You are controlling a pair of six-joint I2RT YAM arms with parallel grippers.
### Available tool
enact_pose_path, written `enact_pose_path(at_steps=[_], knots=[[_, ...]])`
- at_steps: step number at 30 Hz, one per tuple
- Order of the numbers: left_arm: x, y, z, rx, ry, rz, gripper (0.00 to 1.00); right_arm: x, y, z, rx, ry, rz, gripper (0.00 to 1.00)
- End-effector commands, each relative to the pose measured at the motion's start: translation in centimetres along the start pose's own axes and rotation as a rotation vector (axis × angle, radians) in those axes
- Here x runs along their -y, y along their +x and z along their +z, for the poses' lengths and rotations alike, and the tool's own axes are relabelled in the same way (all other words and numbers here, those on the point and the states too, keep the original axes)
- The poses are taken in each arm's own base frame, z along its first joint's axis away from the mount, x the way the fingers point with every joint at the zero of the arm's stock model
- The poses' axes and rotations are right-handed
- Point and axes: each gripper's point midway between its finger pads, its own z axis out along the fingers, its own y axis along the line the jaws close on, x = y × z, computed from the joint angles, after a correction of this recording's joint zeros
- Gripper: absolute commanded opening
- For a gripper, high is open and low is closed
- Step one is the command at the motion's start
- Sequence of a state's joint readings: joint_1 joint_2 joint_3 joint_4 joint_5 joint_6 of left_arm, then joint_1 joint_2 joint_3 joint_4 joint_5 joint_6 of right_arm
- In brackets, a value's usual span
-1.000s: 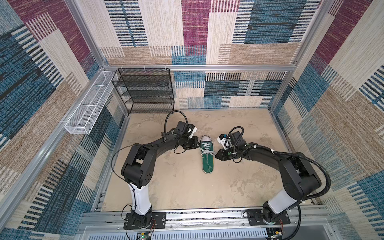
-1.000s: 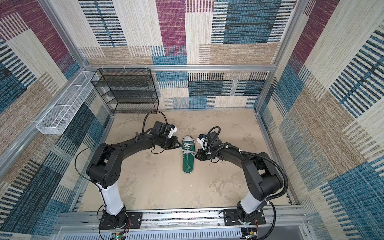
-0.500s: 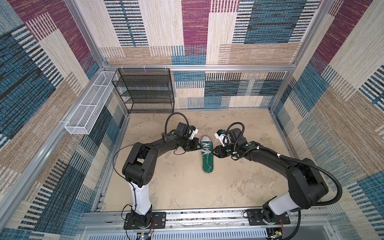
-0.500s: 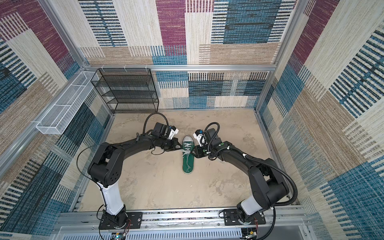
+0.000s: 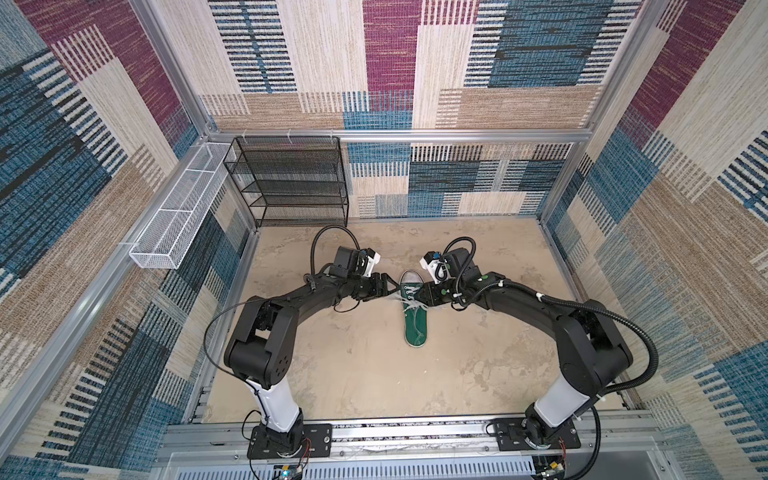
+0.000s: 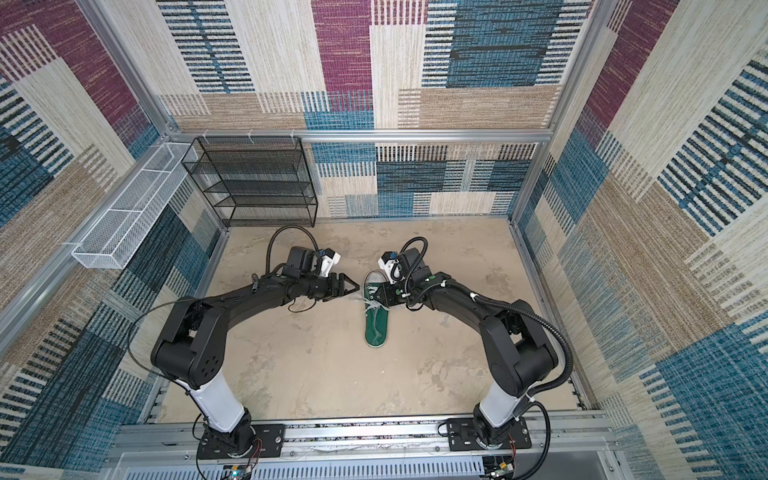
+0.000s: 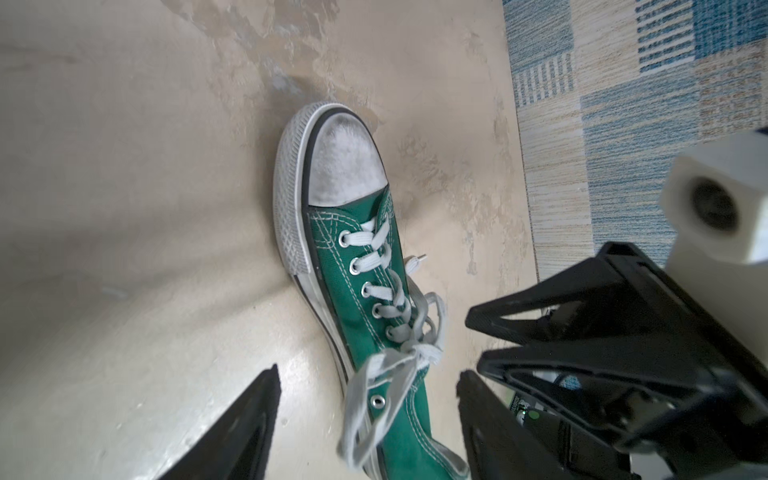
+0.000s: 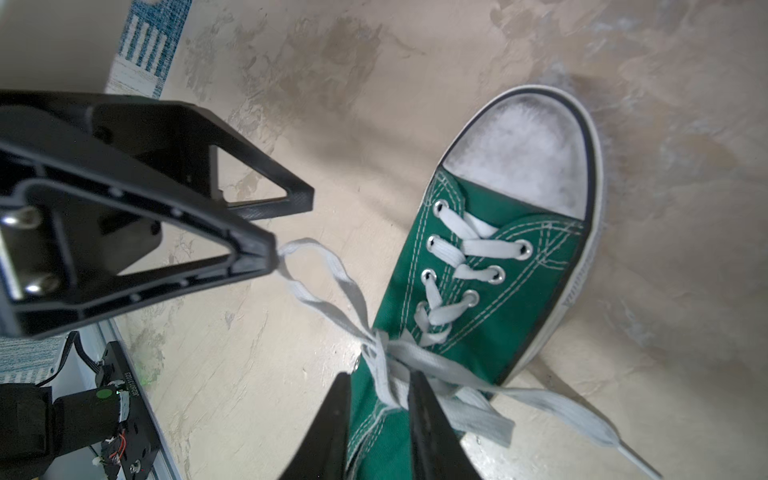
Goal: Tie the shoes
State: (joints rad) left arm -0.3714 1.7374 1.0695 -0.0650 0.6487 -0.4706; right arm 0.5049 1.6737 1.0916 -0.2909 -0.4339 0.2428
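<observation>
The green sneaker [image 5: 415, 328] is laid sole-down near the middle of the bench [image 5: 353, 386], toe toward the back wall and closely flanked by both hands, while a black mesh rack [image 5: 291, 183] and a white wire basket [image 5: 178, 220] are set close together at the back-left corner. The bench is surfaced in mottled beige and enclosed by patterned carpet walls [image 5: 390, 62] on an aluminium frame [image 5: 415, 135]. The left hand [image 8: 291, 226] is shown spread, and only the right wrist view resolves a loop of the laces [image 8: 324, 266] touching one fingertip, with the right hand [image 8: 380, 376] slightly open at the knot
</observation>
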Motion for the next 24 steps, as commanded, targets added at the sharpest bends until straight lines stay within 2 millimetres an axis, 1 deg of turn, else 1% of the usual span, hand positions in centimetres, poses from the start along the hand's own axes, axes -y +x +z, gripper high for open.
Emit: enact_pose_path(at_steps=[1, 4, 6, 8, 10, 13, 16, 19, 24], knots=[[0.2, 0.5, -1.2, 0.023, -0.025, 0.081, 0.70, 0.0, -0.3, 0.0, -0.001, 0.010, 0.019, 0.27], [0.3, 2.1, -2.2, 0.044, -0.038, 0.152, 0.65, -0.1, -0.4, -0.2, 0.000, 0.006, 0.029, 0.26], [0.4, 3.3, -2.3, 0.052, -0.054, 0.238, 0.61, -0.1, -0.5, -0.3, -0.003, 0.009, 0.020, 0.25], [1.2, 4.6, -2.0, 0.065, -0.048, 0.360, 0.58, 0.0, -0.5, -0.4, -0.004, 0.014, 0.017, 0.25], [2.0, 5.2, -1.6, 0.071, -0.043, 0.434, 0.54, -0.2, -0.5, -0.8, -0.002, 0.004, 0.019, 0.25], [2.6, 5.9, -0.4, 0.042, -0.014, 0.472, 0.46, -0.5, -0.6, -1.1, 0.001, -0.005, 0.020, 0.24], [2.6, 6.6, 1.4, -0.003, 0.004, 0.489, 0.45, -0.3, -0.5, -1.6, 0.002, -0.001, 0.019, 0.23], [2.5, 6.8, 2.9, -0.022, 0.009, 0.504, 0.47, 0.0, -0.3, -2.2, 0.009, -0.001, 0.022, 0.23], [2.3, 5.6, 4.2, -0.008, -0.001, 0.515, 0.48, 1.0, 0.4, -2.8, 0.009, 0.006, 0.039, 0.22]])
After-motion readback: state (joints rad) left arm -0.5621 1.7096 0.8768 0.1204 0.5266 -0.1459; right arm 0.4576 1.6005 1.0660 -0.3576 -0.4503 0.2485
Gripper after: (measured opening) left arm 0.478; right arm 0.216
